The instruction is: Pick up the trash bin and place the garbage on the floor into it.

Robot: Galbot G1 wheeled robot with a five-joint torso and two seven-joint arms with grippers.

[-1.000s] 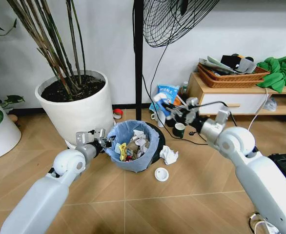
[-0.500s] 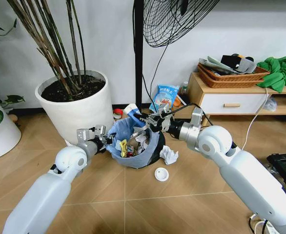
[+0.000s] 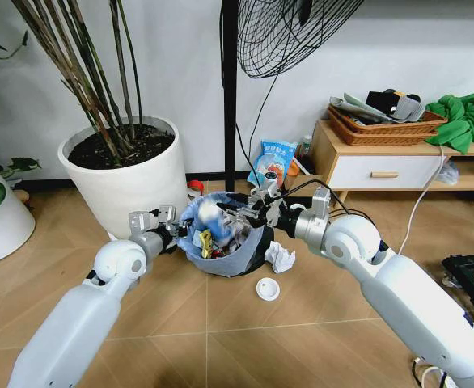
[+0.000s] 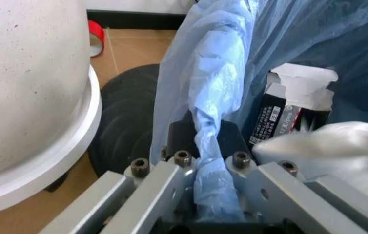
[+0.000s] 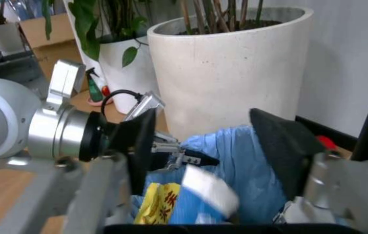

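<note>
The trash bin [image 3: 235, 252], dark and lined with a light blue bag, stands tilted on the floor [image 3: 221, 323] beside the big white pot. My left gripper [image 3: 171, 235] [image 4: 205, 146] is shut on the bin's bag-covered rim [image 4: 207, 112]. My right gripper [image 3: 237, 214] [image 5: 210, 144] hovers over the bin's mouth with its fingers spread wide. A blue-white carton [image 3: 209, 215] [image 5: 205, 192] is loose below them, blurred, dropping among the garbage inside. A black-white box [image 4: 287, 114] and a yellow scrap [image 5: 154, 208] lie in the bin. Crumpled white paper [image 3: 280, 257] and a small white lid [image 3: 268, 288] lie on the floor by it.
A large white plant pot [image 3: 132, 174] stands against the bin's left side. A fan pole [image 3: 230, 89] and cables rise behind it. A blue bag [image 3: 278, 157] and a wooden cabinet [image 3: 383, 166] sit at the back right. A red tape roll [image 3: 195, 187] lies by the wall.
My right arm swung left from the cabinet side to above the bin, carrying the blue-white carton, then opened; the carton now falls into the bin. The left gripper kept its hold on the rim.
</note>
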